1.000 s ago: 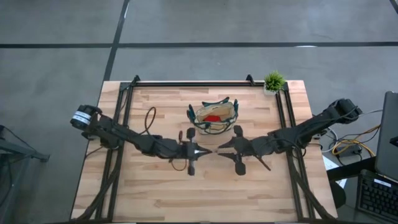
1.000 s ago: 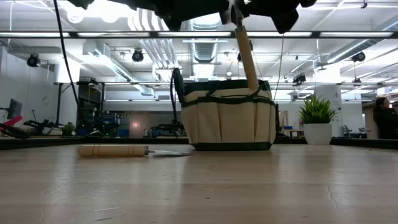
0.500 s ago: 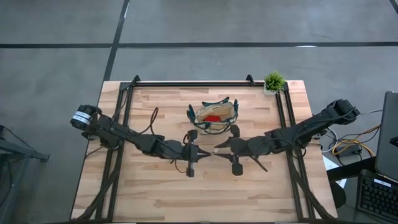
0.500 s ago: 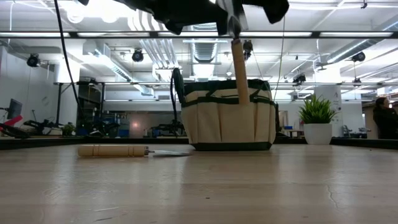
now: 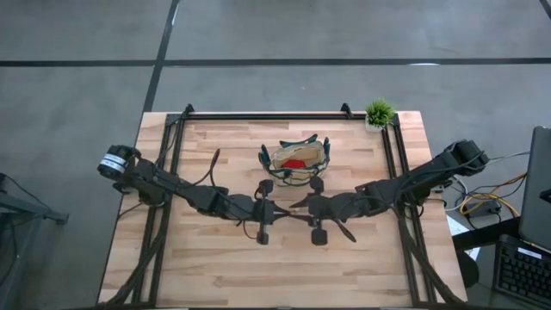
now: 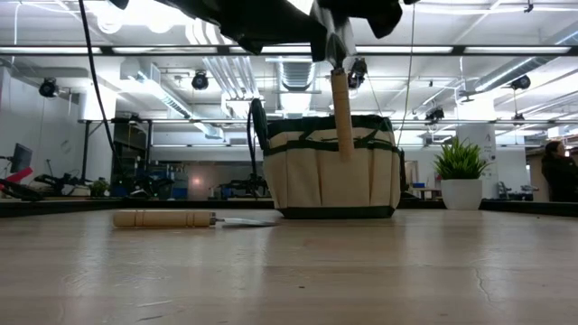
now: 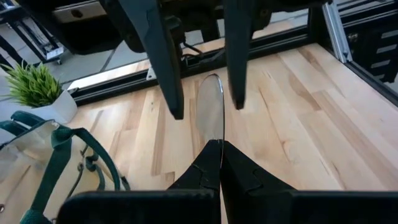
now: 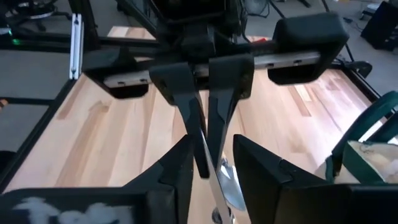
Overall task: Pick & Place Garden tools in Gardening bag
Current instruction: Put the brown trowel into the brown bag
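A trowel hangs over the table's middle, just in front of the gardening bag (image 5: 299, 161) (image 6: 331, 171). Its silver blade (image 7: 211, 102) is up and its wooden handle (image 6: 341, 113) is down. My left gripper (image 5: 280, 209) (image 7: 219, 144) is shut on the blade. My right gripper (image 5: 300, 207) faces it, open, with one finger (image 7: 169, 68) on each side of the blade's far end and a gap showing on both sides. A red item (image 5: 295, 162) lies in the bag. A second wooden-handled tool (image 6: 163, 218) lies flat on the table. My left gripper pinches the trowel's silver blade at its narrow end (image 7: 214, 138) between its two shut fingers. The blade runs on from the fingertips toward my right gripper. The trowel is lifted clear of the table, and its wooden handle (image 6: 341, 117) hangs nearly upright below.
A small potted plant (image 5: 379, 113) (image 6: 461, 176) stands at the table's far right corner. Dark rails (image 5: 392, 155) run along the table's left, right and far sides. Bare wood (image 5: 284, 275) lies toward the near edge.
My right gripper has moved toward the table's left, up to my left gripper, and its fingers now stand on either side of the blade. My left gripper has tipped a little. The trowel's handle has swung from slanting to nearly upright.
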Robot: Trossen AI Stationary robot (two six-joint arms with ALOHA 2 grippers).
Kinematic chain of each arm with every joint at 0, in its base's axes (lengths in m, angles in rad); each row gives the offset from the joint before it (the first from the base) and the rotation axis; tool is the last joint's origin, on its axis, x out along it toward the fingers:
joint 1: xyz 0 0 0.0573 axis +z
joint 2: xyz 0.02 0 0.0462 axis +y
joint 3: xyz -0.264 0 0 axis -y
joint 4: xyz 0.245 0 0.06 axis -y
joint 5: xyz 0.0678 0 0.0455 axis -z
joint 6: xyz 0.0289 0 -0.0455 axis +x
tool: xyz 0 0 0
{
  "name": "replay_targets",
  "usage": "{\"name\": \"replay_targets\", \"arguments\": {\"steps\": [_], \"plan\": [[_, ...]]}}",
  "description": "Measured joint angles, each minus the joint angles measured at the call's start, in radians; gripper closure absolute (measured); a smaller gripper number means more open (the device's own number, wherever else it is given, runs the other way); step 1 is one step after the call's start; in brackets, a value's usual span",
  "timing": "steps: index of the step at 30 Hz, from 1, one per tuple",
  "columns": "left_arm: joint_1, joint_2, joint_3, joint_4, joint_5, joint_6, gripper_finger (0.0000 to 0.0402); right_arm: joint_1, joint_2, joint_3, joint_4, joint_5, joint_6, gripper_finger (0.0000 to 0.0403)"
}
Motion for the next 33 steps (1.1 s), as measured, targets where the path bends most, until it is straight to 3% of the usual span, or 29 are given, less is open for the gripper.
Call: {"name": "replay_targets", "arguments": {"steps": [14,22,28,33], "plan": [[0.001,0.0,0.001,0.002,0.007,0.001,0.0399,0.001,0.006,-0.006,-0.048,-0.008,0.008,0.0388],[0.002,0.0,0.0,0.007,-0.009,0.001,0.0383,0.002,0.006,-0.006,-0.048,0.006,-0.001,0.0394],[-0.001,-0.013,0.0,-0.005,-0.203,-0.012,0.035,-0.001,-0.012,-0.006,-0.064,0.081,-0.027,0.0396],[-0.001,-0.036,-0.001,-0.047,-0.284,-0.034,0.0325,-0.003,-0.038,-0.021,-0.079,0.122,-0.056,0.0396]]}}
